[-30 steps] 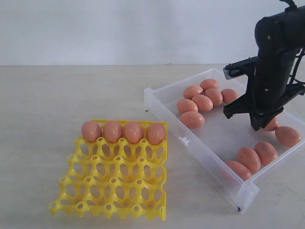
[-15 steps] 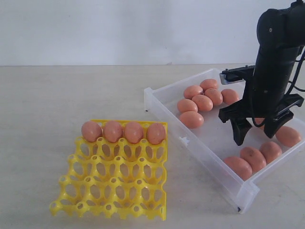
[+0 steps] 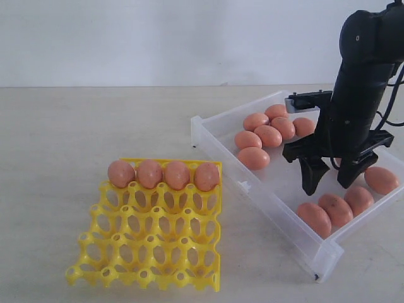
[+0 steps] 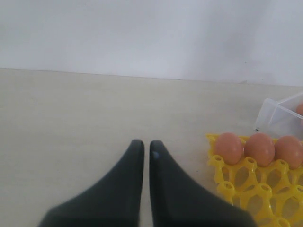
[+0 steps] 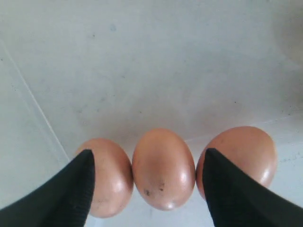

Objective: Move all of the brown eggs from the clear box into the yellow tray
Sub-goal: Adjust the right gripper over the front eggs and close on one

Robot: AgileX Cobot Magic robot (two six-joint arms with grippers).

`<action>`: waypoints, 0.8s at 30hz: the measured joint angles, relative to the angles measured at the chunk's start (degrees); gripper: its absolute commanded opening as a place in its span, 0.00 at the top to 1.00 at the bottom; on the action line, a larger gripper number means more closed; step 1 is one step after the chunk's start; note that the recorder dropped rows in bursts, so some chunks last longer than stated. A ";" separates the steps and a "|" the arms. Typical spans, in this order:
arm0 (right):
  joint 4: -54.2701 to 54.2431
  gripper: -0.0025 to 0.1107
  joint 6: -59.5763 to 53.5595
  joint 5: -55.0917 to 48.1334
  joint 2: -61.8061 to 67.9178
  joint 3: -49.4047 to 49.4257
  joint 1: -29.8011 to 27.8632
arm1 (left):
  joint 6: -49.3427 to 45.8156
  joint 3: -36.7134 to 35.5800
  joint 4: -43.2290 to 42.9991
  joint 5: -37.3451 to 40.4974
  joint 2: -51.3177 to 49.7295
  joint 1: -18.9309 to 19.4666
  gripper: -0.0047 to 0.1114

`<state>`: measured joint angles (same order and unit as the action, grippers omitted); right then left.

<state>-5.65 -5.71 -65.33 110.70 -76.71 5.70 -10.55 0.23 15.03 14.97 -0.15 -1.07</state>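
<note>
The yellow tray (image 3: 151, 243) lies front left, its back row filled with brown eggs (image 3: 163, 174). To its right stands the clear box (image 3: 264, 194), with a cluster of eggs (image 3: 268, 135) at its far end and one alone (image 3: 381, 180) by the right wall. Three eggs lie in a row at the near corner, the middle egg (image 3: 336, 209) among them. My right gripper (image 3: 328, 184) hangs open just above them. In the right wrist view the middle egg (image 5: 163, 168) lies between the fingertips (image 5: 86, 163) without touching them. My left gripper (image 4: 146, 144) is shut and empty over bare table, left of the tray (image 4: 236, 189).
The box's corner (image 4: 277, 116) shows beyond the tray in the left wrist view. A small white latch (image 3: 243, 186) sticks out of the box wall facing the tray. A pale wall stands behind the table.
My right gripper has opened wide and moved left and nearer, from above the lone egg by the right wall to above the three eggs at the near corner.
</note>
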 measured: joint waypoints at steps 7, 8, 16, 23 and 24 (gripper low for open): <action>2.39 0.48 2.33 0.23 0.00 0.00 0.00 | 0.00 0.00 0.00 0.00 0.00 0.00 0.92; 2.49 0.48 2.33 0.23 0.00 0.00 0.00 | 0.00 0.00 0.00 0.00 0.00 0.00 0.92; 2.64 0.48 2.68 0.23 0.10 0.00 0.00 | 0.00 0.00 0.00 0.00 0.00 0.00 0.92; 2.73 0.48 2.78 -1.15 2.80 0.00 0.00 | 0.00 0.00 0.00 0.00 0.00 0.00 0.92; 2.73 0.48 2.78 -1.17 3.11 0.00 0.00 | 0.00 0.00 0.00 0.00 0.00 0.00 0.92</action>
<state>-2.92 -2.93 -66.49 113.80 -76.71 5.70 -10.55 0.23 15.03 14.97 -0.15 -1.07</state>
